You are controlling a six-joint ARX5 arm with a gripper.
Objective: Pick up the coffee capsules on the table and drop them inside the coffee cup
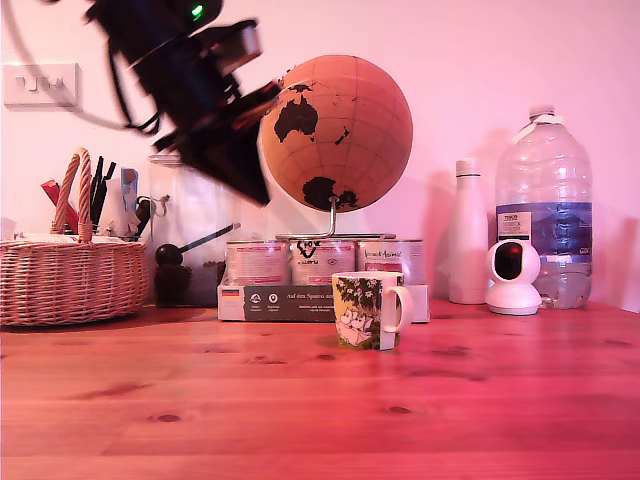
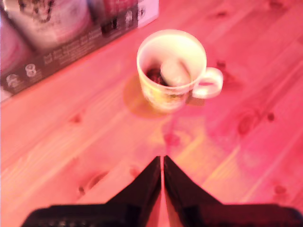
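The white coffee cup [image 1: 367, 310] with green print stands on the wooden table, its handle toward the exterior view's right. In the wrist view the coffee cup [image 2: 156, 92] holds two coffee capsules: a pale one [image 2: 175, 72] on top and a dark one [image 2: 154, 75] beside it. My gripper [image 2: 162, 163] is shut with nothing between its fingers, well away from the cup. In the exterior view the arm [image 1: 200, 90] is raised high at the upper left, blurred, and its fingertips are not distinct.
A wicker basket [image 1: 70, 275] sits at the exterior view's left. Round tins [image 1: 322, 262] on a dark box [image 1: 300, 302] stand behind the cup, under a globe [image 1: 335, 132]. A white bottle [image 1: 467, 245], small camera [image 1: 512, 278] and water bottle [image 1: 545, 205] stand at the right.
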